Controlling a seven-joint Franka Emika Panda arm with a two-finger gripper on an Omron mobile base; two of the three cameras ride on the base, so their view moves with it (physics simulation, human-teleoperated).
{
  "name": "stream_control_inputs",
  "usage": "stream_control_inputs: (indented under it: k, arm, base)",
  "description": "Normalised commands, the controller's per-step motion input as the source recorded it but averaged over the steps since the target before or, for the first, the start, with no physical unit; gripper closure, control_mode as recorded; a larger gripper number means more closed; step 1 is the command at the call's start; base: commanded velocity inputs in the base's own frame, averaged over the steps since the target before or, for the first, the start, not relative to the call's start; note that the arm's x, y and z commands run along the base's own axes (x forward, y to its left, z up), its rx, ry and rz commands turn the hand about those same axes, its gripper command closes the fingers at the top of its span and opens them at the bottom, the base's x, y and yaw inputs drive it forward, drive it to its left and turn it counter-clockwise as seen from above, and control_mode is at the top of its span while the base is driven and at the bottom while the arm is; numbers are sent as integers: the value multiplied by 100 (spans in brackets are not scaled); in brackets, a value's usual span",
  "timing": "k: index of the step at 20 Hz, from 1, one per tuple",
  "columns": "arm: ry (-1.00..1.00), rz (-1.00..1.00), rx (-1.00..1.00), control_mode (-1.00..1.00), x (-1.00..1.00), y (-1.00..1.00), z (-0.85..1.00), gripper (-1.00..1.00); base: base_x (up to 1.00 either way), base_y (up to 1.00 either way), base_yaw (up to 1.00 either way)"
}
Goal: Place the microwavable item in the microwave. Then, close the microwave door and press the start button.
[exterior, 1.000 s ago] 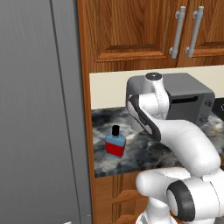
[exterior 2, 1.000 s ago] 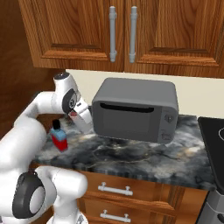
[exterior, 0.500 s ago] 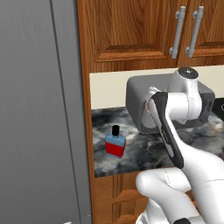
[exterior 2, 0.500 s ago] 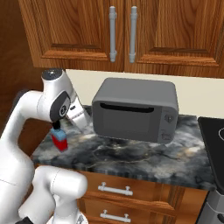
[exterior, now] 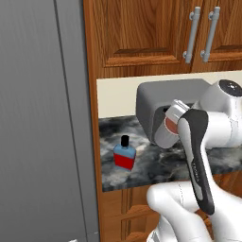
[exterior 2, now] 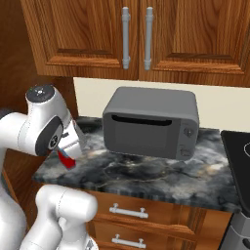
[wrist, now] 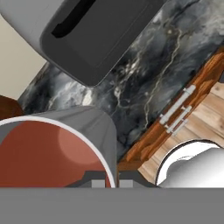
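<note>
Since the earlier frame your arm has swung and lifted; the cup has come up from beside the bottle and now rides higher, tipped toward the left base camera.

Item: cup (exterior: pixel 169 126), pale grey outside, reddish-brown inside. Location: held in the air above the counter (exterior: pixel 142 168), in front of the left end of the toaster oven (exterior: pixel 165 101), its mouth turned outward and sideways. In the hand view you see its red inside and white rim (wrist: pixel 52 153) large at lower left, with the finger tips (wrist: pixel 98 180) at the rim's edge.

Item: gripper (wrist: pixel 114 183). State: jaws pinching the cup's wall, one tip on either side of the rim.

Item: toaster oven (exterior 2: pixel 151 122), grey with a dark front panel. Location: at the back of the counter against the cream wall, under the wooden cabinets (exterior 2: pixel 136 36).

Item: bottle (exterior: pixel 124 153), blue and red with a black cap. Location: upright on the counter, left of the toaster oven and below the cup, apart from both.

Item: drawers (exterior 2: pixel 129 212) with silver handles. Location: below the counter, under the toaster oven.
</note>
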Motion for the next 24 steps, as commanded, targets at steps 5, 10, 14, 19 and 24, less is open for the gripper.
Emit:
stream_control_inputs:
  k: [5, 10, 14, 19, 24]
  arm:
    - [2, 0, 0, -100, -1, 10, 0, 100]
    - [-8, 0, -1, 100, -27, 1, -1, 100]
    - [0, 0, 0, 100, 0, 0, 0, 100]
    - [0, 0, 0, 100, 0, 0, 0, 100]
    - [0, 0, 0, 100, 0, 0, 0, 100]
  base:
    - [0, 0, 0]
    - [-20, 0, 0]
    - [-100, 0, -2]
    - [-100, 0, -6]
    - [-100, 21, -4]
